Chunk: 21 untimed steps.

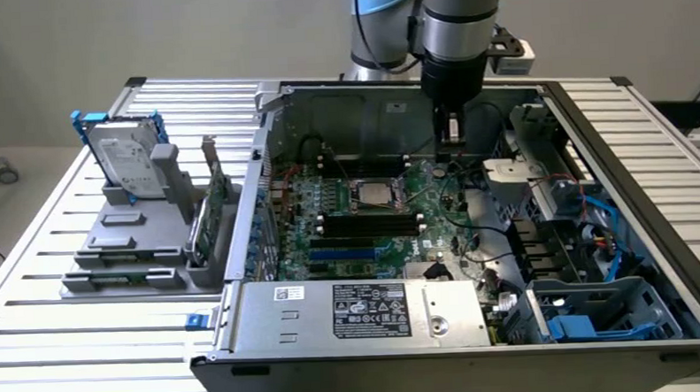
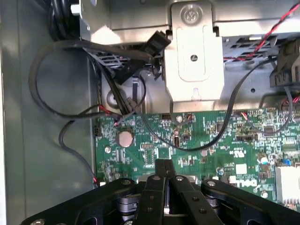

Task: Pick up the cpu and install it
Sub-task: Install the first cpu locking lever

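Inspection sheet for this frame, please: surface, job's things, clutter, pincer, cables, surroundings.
Surface: slatted metal table carrying an open computer case.
Job's things: cpu, silvery square, lies in the socket area of the motherboard.
Clutter: hard drive upright in a grey stand at the exterior view's left.
Pincer: pincer shut, nothing seen between its fingers, hanging inside the case above the motherboard, to the exterior view's right of the cpu.
Cables: black cables looped by the case wall; red-black wire.
Surroundings: pale wall.
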Available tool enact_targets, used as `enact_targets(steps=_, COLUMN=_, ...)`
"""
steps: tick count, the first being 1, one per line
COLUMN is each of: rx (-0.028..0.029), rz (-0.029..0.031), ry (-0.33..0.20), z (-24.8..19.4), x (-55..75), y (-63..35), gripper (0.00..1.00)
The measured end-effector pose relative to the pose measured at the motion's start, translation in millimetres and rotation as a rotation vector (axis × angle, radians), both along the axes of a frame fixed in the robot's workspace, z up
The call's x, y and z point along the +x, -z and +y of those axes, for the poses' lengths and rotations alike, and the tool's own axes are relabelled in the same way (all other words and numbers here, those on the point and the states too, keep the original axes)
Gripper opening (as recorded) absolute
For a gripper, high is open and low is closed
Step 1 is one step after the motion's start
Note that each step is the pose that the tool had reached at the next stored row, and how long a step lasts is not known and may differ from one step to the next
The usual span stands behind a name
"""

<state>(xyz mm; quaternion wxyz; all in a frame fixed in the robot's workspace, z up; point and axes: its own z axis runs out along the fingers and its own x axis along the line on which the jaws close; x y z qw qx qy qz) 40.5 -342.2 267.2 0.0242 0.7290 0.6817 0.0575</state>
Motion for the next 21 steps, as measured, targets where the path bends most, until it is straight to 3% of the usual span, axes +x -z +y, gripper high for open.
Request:
enact_targets(steps=4, rx=-0.0001, rz=-0.0074, ry=-0.006, z=-0.1, x=3.3, y=4.5, gripper=0.11)
enact_targets(steps=15, rx=-0.0002, rz=-0.0073, ry=-0.016, z=-0.1, x=4.4, y=24.4, gripper=0.11)
enact_targets(steps=16, rx=0.0001, rz=-0.0047, ry=-0.016, z=-0.2, x=5.4, y=25.0, gripper=0.11)
enact_targets(steps=17, rx=0.0014, rz=0.0023, ry=-0.016, z=-0.2, x=6.5, y=25.0, gripper=0.11)
enact_targets(steps=18, rx=0.0035, rz=0.0126, ry=-0.016, z=-0.2, x=7.3, y=25.1, gripper=0.11)
enact_targets(steps=21, rx=0.0098, rz=0.0512, ry=-0.016, z=-0.2, x=9.0, y=25.0, gripper=0.11)
